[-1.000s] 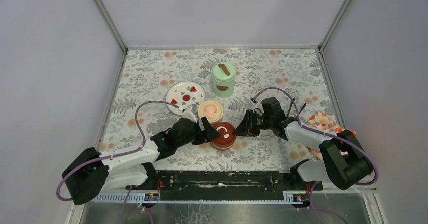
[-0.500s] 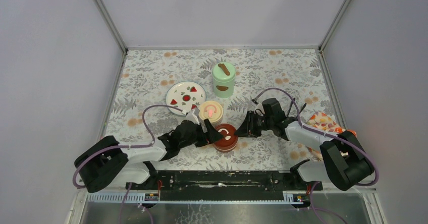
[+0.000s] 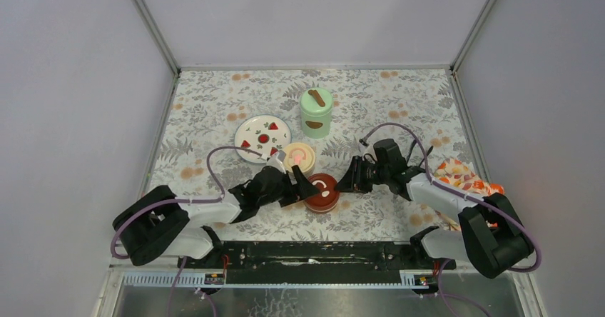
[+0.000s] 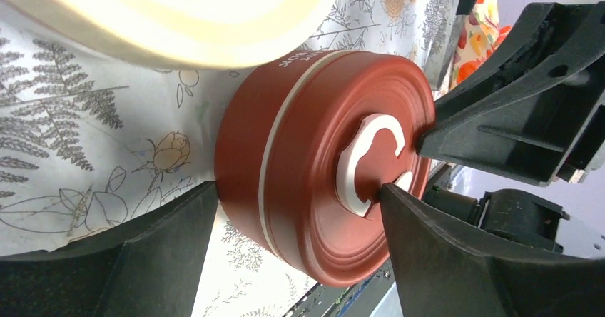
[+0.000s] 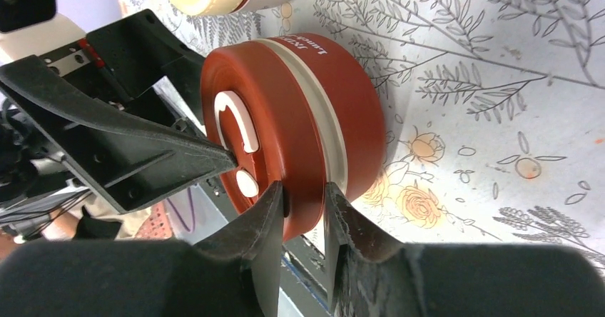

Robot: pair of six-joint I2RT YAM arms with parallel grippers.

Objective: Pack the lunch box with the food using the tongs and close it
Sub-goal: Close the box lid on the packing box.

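The dark-red-lidded bowl (image 3: 321,193) of the lunch box stands at the table's near middle, lid on. My left gripper (image 3: 302,188) spans it widely: one finger lies against its lower wall (image 4: 203,210), and the other's tip rests on the lid by the white C-shaped handle (image 4: 371,161). My right gripper (image 5: 303,195) pinches the lid's rim from the opposite side (image 3: 345,183). The cream-lidded bowl (image 3: 298,157) stands just behind it, and the mint-green jar (image 3: 316,112) further back with its lid on. The food is out of view, and I cannot make out the tongs.
A white plate with red fruit pictures (image 3: 262,136) lies left of the cream-lidded bowl. An orange patterned cloth (image 3: 465,177) lies at the right edge by the right arm. The table has a floral covering (image 3: 214,110) and grey walls close it in on three sides.
My left arm has reached further right and its finger now lies over the red lid. The red bowl and my right gripper have shifted slightly right.
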